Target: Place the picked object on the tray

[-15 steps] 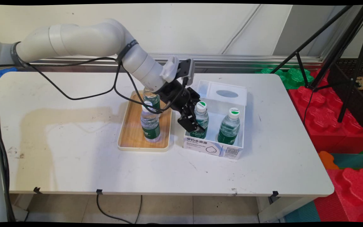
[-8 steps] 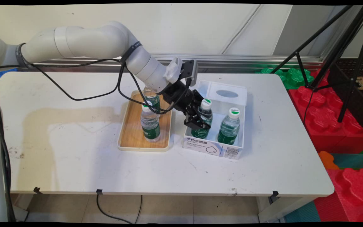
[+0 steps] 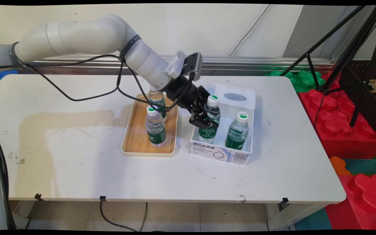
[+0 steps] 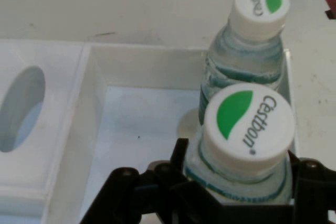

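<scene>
White table [image 3: 77,163] under us carries a white box [image 3: 220,153]; our gripper [image 3: 206,120] pinches the near water bottle [image 3: 209,122], upright between the jaws; a second bottle [image 3: 237,130] stands just beyond.

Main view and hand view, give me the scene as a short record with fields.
gripper: shut on the left clear plastic water bottle with green label
held bottle: lifted partly, base within the white cardboard box
other bottle in box: upright, right side
wooden tray: two more upright bottles
surface: white table
</scene>
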